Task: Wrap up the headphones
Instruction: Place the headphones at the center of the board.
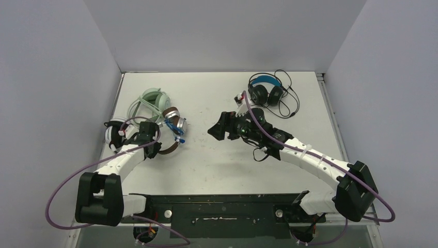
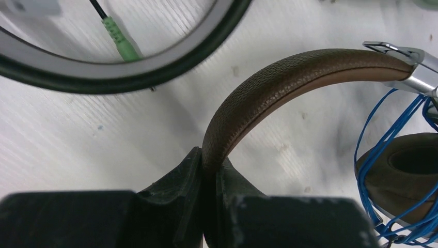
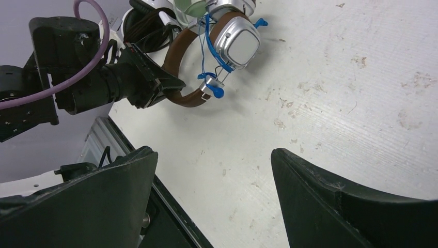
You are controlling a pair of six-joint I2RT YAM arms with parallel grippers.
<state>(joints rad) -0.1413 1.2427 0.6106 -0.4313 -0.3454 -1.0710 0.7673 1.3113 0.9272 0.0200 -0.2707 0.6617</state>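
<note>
Item one: brown headset [image 1: 177,124] with pebbled leather-look band and silver square-backed cups, logged at left-centre of the pale scuffed table [image 1: 217,165], just beside the mint-green headset [image 1: 155,98] with round pale cups. Found gripped at the band by the left gripper [image 2: 209,173], black fingers [image 2: 175,183] pressed shut on the padded arc with no gap showing. Noted thin blue cord [image 2: 372,175], looped loosely over and around one cup, one end dangling free near the band in the right wrist view; not judged tidy or finished.

Item two: right gripper [image 3: 214,165], recorded with jaws spread wide and holding nothing, poised over bare table near the centre, well apart from the brown set and faced toward it.

Item three: white headset [image 1: 111,135] with black stripes, partly hidden behind the left arm at the table's left edge.

Item four: black headset [image 1: 265,90] with blue headband, parked at the far right, dark cord trailing in loose loops beside it; well apart from both grippers.

Step in hand, as judged: setting down of the brown set beside the others, band held by the left side. Next move, as judged: called for the left fingers to open and let go of the band, with the right gripper staying away, open and empty.
</note>
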